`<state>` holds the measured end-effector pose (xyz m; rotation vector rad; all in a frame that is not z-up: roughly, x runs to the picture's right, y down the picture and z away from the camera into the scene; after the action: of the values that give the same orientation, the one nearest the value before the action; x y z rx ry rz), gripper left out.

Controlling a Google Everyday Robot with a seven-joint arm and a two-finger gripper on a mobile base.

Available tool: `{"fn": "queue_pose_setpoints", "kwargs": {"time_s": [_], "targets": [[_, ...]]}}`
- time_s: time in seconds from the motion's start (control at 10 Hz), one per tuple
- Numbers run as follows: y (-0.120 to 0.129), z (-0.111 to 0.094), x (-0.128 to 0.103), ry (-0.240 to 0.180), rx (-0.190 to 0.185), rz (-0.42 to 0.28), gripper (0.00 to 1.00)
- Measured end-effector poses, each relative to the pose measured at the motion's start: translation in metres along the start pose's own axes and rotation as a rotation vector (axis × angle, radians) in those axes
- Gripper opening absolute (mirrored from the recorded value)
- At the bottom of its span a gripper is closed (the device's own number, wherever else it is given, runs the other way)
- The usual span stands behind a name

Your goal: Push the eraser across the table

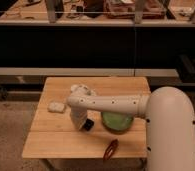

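Under the arm (111,104), low over the middle of the table (56,141): one gripper (82,125), fingers pressed together, holding nothing, mostly hidden. Just right of them, one black eraser (89,124), partly covered, contact unclear; beyond it one green bowl (116,123), far rim cut by the arm. Left of the fingers, one pale pad (56,106); toward the front edge, one red-brown object (111,148).

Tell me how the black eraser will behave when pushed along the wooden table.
The eraser looks like a flat block, so it should slide rather than roll or tip. The gripper, fingers shut, sits low beside it, opposite the green bowl; an off-centre push may swing it into the bowl.
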<state>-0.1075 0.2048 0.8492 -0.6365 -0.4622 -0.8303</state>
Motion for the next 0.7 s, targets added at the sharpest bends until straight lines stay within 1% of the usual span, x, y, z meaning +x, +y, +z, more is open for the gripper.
{"fn": "queue_pose_setpoints", "kwargs": {"time_s": [0.3,0.5,0.7], "targets": [[0.002,-0.002,0.031,0.035,-0.014,0.015,0.0],[0.001,-0.008,0.055,0.065,-0.02,0.026,0.0],[0.0,-0.012,0.069,0.079,-0.025,0.033,0.0]]}}
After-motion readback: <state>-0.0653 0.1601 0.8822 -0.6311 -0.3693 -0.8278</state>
